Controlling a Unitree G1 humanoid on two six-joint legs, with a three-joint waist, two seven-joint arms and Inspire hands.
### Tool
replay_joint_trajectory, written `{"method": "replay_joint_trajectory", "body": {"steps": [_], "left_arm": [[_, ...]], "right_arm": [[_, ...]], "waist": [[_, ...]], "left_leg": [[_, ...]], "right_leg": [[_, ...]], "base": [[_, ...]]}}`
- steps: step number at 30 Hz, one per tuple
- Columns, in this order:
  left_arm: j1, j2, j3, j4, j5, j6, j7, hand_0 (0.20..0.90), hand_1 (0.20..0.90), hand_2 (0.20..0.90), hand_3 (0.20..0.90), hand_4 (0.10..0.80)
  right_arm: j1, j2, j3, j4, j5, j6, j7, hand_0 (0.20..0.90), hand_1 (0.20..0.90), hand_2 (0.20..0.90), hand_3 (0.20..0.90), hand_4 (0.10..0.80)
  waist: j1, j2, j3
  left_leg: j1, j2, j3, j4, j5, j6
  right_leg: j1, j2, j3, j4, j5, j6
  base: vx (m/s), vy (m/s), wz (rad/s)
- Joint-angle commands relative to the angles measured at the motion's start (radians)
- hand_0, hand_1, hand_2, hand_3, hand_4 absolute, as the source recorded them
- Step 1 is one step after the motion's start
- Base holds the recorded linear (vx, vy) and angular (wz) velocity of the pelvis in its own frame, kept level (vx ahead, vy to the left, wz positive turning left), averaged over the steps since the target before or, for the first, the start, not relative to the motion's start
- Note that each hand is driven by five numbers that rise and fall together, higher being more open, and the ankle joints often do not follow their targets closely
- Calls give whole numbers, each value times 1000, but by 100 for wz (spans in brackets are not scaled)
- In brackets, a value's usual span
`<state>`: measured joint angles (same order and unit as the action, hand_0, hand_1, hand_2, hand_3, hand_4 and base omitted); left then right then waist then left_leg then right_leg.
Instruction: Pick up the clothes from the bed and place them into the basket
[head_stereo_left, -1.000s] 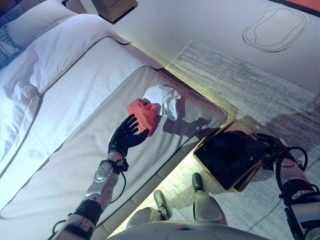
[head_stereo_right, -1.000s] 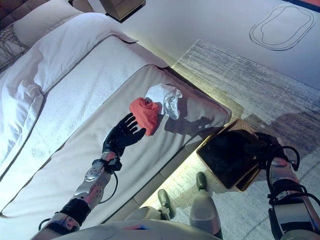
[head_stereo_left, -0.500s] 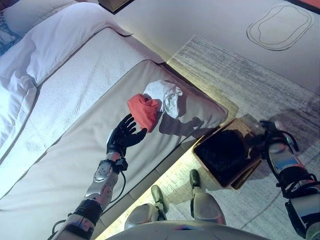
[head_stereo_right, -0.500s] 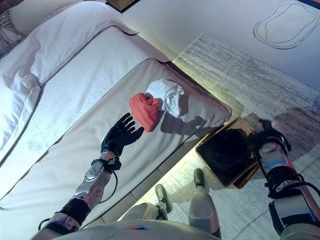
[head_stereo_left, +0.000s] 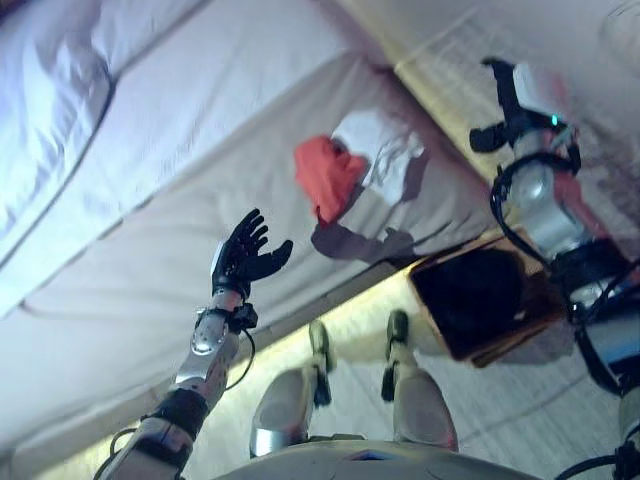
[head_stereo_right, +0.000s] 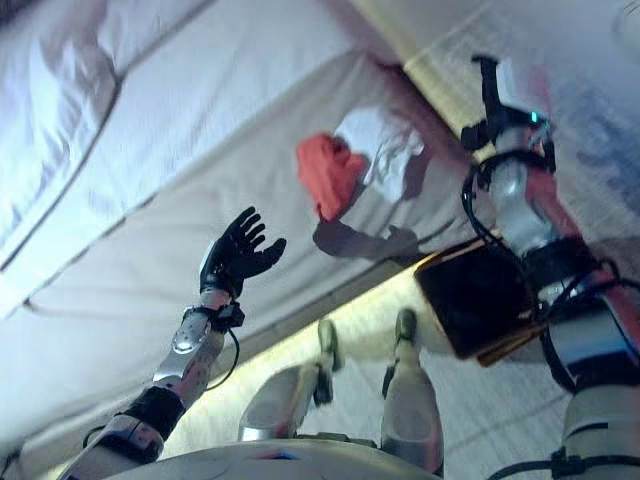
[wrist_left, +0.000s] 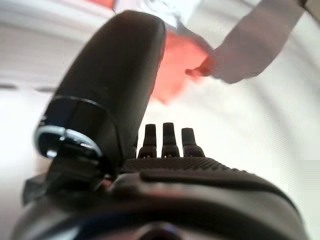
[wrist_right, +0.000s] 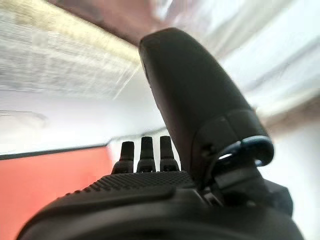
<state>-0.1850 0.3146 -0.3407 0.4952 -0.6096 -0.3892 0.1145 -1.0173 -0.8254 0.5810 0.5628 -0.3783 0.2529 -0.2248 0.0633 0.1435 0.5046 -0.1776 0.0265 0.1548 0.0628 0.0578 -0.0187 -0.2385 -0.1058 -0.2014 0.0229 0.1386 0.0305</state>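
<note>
A red cloth and a white cloth lie bunched together, touching, near the bed's foot corner. My left hand is open and empty, fingers spread above the bed cover, a hand's length short of the red cloth. In the left wrist view the red cloth lies past the straight fingers. My right hand is raised, open and empty, beside the bed corner and to the right of the white cloth. The dark-lined wicker basket stands on the floor below the bed's edge.
A pale woven rug lies under the basket. White bedding covers the far part of the bed. A lit strip runs along the bed's base.
The camera has tilted, shifting the whole picture. My right arm has risen from beside the basket to the bed corner near the white cloth. My left hand stays open, slightly farther from the red cloth.
</note>
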Motion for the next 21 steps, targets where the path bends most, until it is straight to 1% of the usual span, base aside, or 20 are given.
{"method": "replay_joint_trajectory", "body": {"steps": [1,3,5,8,10,11,12,16,21], "left_arm": [[-12,71,-36,-127,7,-124,12,900,900,900,900,800],[-21,83,-39,-157,-4,-124,11,900,900,900,900,800],[-21,94,-40,-178,-16,-120,7,900,900,900,900,800],[-27,106,-49,-207,-35,-122,1,900,900,900,900,800],[-34,115,-56,-237,-48,-115,11,900,900,900,900,800],[-36,115,-57,-244,-51,-112,15,900,900,900,900,800],[-29,119,-63,-260,-70,-106,18,900,900,900,900,800],[-24,140,-58,-319,-97,-100,27,900,900,900,900,800],[-5,170,-44,-395,-110,-90,70,900,900,900,900,800]], "right_arm": [[-184,-42,104,-29,-68,24,-23,900,900,900,900,800],[-262,-22,166,15,-36,66,-13,900,900,900,900,800],[-296,-7,191,44,-25,79,-13,900,900,900,900,800],[-338,9,220,83,-14,97,-5,900,900,900,900,800],[-359,27,234,122,-6,115,-3,900,900,900,900,800],[-365,31,240,132,0,118,-3,900,900,900,900,800],[-369,45,244,158,9,118,-2,900,900,900,900,800],[-405,71,260,214,27,128,-9,900,900,900,900,800],[-435,80,248,255,81,117,-17,900,900,900,900,800]], "waist": [[44,-24,-9],[74,-13,15],[92,-9,15],[116,-4,15],[136,-2,15],[140,-2,15],[155,-4,15],[190,-7,15],[214,-2,15]], "left_leg": [[-108,-34,-119,78,-61,-28],[-164,-49,-124,74,-48,-17],[-208,-58,-130,88,-47,-12],[-286,-70,-139,150,-56,-5],[-351,-80,-154,214,-68,3],[-365,-83,-158,228,-72,5],[-378,-90,-169,266,-105,4],[-467,-100,-184,354,-132,22],[-556,-112,-201,458,-164,34]], "right_leg": [[-54,-58,-28,214,-193,6],[-116,-63,-53,246,-197,8],[-161,-65,-65,281,-209,5],[-232,-77,-83,354,-228,-2],[-284,-92,-94,415,-245,-10],[-294,-96,-97,427,-249,-13],[-302,-103,-94,462,-280,-7],[-376,-118,-103,543,-299,-12],[-454,-127,-97,656,-335,-22]], "base": [[-127,4,35],[-134,0,30],[-57,-3,28],[-21,1,29],[-4,-13,30],[92,-51,29],[95,-52,26],[35,-53,17],[21,-20,15]]}}
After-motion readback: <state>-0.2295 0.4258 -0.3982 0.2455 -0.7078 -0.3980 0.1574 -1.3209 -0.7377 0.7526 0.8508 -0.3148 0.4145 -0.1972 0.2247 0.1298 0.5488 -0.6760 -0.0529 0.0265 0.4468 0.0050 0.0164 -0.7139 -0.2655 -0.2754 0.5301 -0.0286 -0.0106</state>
